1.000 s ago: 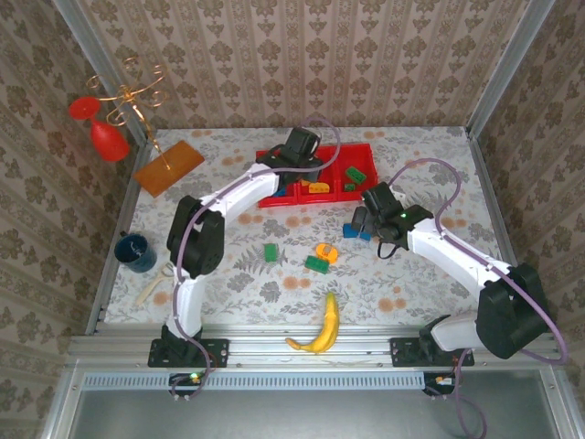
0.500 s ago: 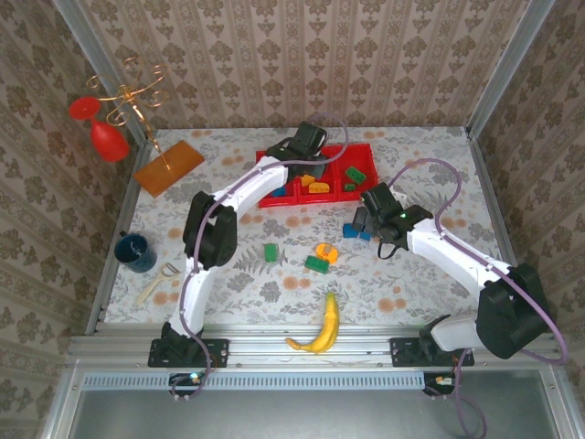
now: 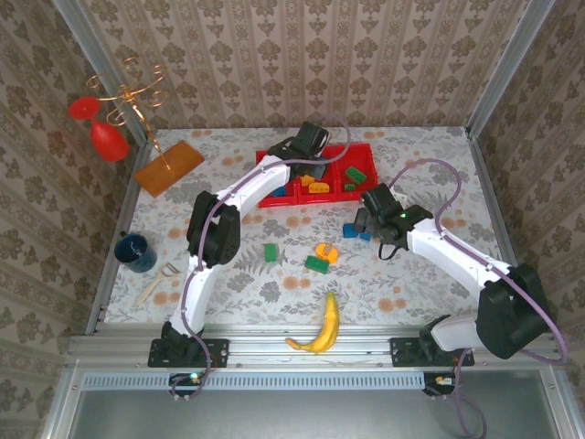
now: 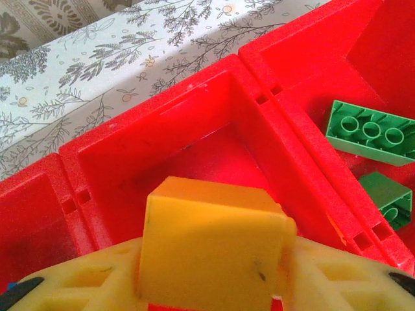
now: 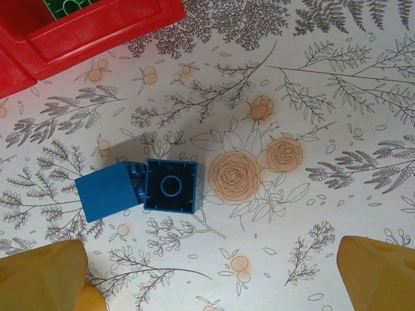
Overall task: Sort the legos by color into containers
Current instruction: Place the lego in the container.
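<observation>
In left claw (image 4: 209, 288) — orange brick (image 4: 211, 240)

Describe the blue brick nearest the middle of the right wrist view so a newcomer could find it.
Start at the long red tray; on the floral table in front of its right end, under the open right gripper, two blue bricks touch. Take the one with a round hollow facing up; its neighbour shows plain faces.

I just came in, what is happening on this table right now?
Color sorting into a red tray is under way. The left pincer holds an orange brick above the middle compartment; green bricks lie in the compartment beside it. The right pincer hangs open over two blue bricks on the table.
</observation>
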Available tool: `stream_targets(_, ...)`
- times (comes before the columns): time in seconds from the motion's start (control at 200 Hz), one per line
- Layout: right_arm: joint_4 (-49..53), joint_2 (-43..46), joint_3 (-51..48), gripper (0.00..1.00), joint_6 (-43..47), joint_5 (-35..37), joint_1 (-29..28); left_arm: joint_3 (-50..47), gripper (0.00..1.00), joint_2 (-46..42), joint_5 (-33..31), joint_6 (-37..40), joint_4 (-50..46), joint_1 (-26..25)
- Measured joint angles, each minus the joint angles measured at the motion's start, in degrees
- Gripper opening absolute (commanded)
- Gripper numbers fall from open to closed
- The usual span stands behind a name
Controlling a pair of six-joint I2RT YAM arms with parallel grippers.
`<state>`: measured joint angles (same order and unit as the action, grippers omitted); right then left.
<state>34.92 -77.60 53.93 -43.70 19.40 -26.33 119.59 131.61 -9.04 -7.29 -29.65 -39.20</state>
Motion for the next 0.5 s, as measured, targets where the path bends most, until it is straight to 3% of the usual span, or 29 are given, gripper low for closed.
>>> stream_targets(0.505,0.63,0.42,0.00,1.00,0.00,1.09,0.00,0.59,0.80,-0.52,0.04,0.22,-1.18,0.31)
